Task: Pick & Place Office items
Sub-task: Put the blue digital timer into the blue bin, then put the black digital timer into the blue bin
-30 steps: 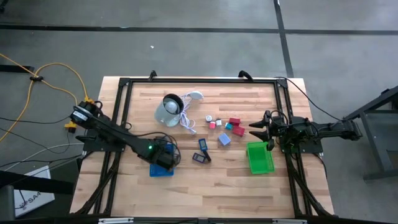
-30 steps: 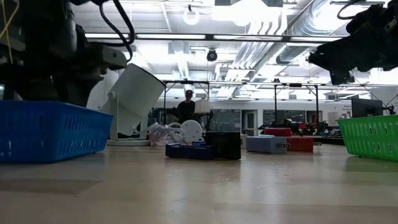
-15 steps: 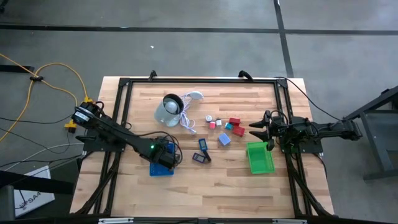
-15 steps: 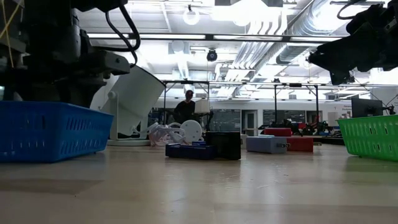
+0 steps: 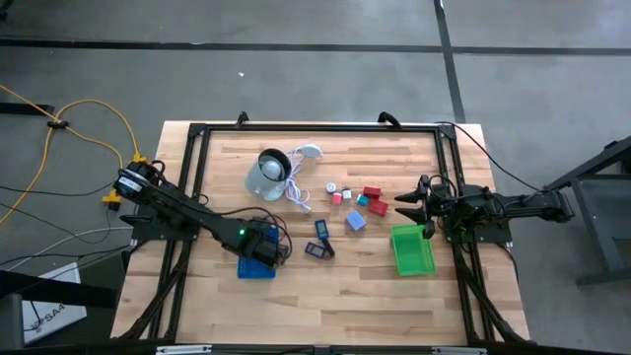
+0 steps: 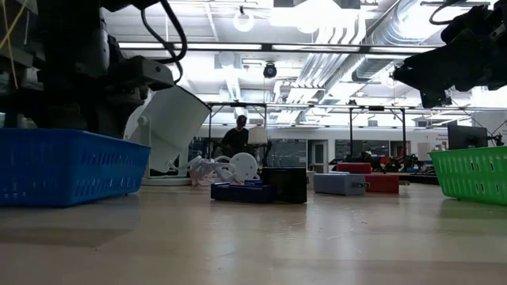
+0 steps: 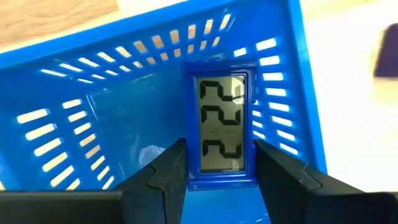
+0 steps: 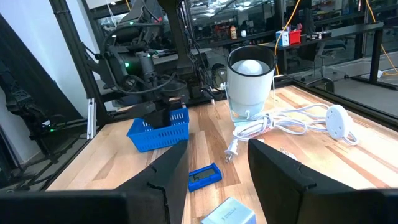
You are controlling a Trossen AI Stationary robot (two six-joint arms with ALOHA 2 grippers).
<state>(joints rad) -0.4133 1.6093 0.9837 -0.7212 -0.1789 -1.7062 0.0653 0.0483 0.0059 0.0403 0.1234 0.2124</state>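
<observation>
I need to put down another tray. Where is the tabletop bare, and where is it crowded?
Bare: the wood strip along the front edge of the table, below the blue basket and green basket. Crowded: the middle, around the small blocks and white cord.

- A pale wooden bench (image 5: 325,286) is seen inside a black frame.
- A blue basket (image 5: 252,268) is set near its left front.
- A green basket (image 5: 411,249) is set at the right.
- A grey-white round lamp (image 5: 266,174) with white cord (image 5: 298,187) lies toward the back.
- Small red, pink, teal, pale-blue and white blocks (image 5: 357,200) are scattered mid-bench.
- Two dark blue pieces (image 5: 318,240) lie in front of them.
</observation>
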